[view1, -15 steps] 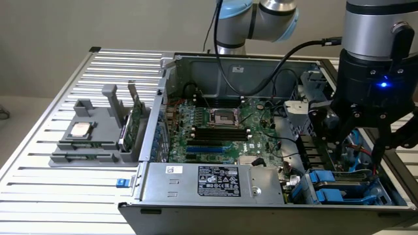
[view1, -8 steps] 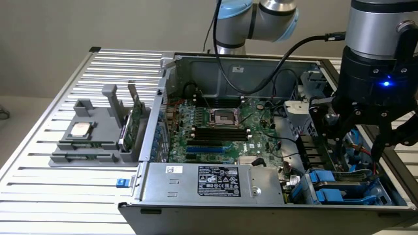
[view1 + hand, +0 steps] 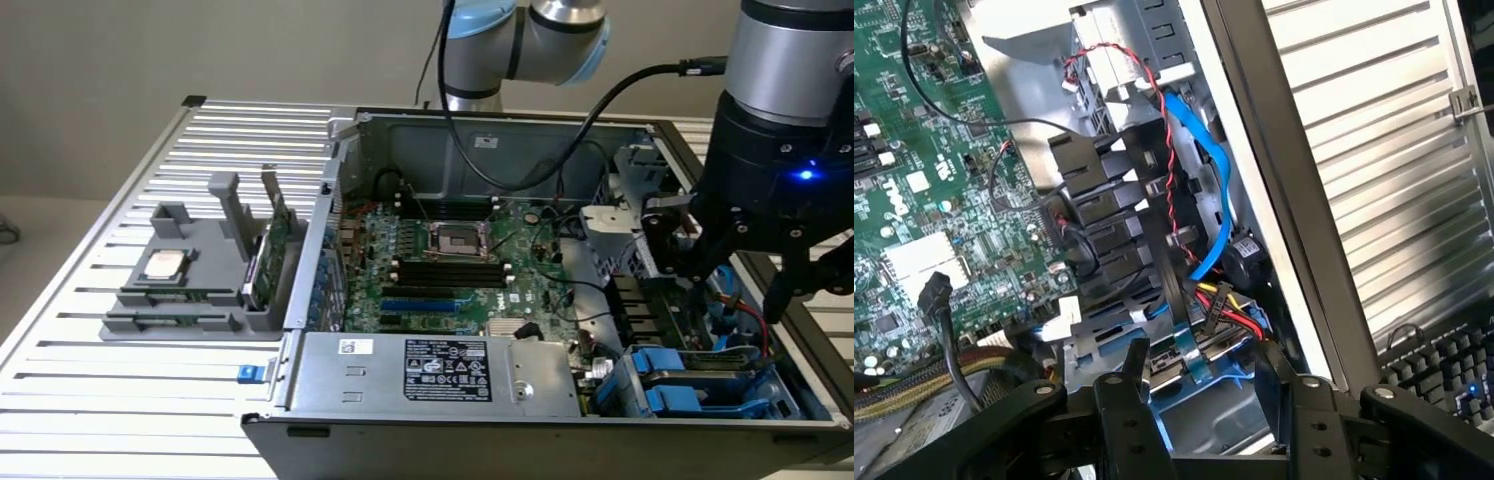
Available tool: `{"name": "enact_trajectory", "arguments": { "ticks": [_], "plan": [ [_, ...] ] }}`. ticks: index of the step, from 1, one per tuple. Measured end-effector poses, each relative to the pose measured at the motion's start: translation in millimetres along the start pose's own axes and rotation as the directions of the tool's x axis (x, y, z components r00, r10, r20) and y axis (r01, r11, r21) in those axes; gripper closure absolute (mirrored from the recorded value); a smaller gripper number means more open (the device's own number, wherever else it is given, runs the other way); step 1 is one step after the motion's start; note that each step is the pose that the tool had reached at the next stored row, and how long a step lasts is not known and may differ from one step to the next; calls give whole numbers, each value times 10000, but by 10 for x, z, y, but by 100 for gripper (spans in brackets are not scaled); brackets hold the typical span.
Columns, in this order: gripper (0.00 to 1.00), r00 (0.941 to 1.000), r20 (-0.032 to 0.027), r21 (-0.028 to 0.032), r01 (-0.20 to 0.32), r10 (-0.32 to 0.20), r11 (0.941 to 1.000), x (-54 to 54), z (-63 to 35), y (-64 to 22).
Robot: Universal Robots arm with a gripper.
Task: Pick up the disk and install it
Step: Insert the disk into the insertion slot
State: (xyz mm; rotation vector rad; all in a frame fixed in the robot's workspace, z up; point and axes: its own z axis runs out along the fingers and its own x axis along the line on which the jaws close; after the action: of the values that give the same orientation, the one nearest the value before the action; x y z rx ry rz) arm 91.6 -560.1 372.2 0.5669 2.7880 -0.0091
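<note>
End effector (image 3: pixel 737 282) above cabled drive bay (image 3: pixel 674 378)

**Robot body.** We see the arm (image 3: pixel 527 30) as silver tubing with rounded joints under pale blue caps (image 3: pixel 470 22). A black cable (image 3: pixel 587 110) runs along it in a loose loop and plugs in beside the brushed silver wrist cylinder (image 3: pixel 787 50). Below this we note the gripper (image 3: pixel 737 286), whose black housing carries a small blue indicator light (image 3: pixel 805 176). In the wrist view we find its matte black linkage fingers (image 3: pixel 1124 420), angular in outline and fastened with round silver screws (image 3: pixel 1310 381).
</note>
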Motion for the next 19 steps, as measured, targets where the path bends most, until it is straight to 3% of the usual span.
{"name": "enact_trajectory", "arguments": {
  "ticks": [4, 19],
  "plan": [
    [45, 10000, -64, -135, -45, 44, 9999, -34, -39, -29],
    [45, 9986, -438, -943, -335, 294, 9950, -125, -46, -163]
  ]
}}
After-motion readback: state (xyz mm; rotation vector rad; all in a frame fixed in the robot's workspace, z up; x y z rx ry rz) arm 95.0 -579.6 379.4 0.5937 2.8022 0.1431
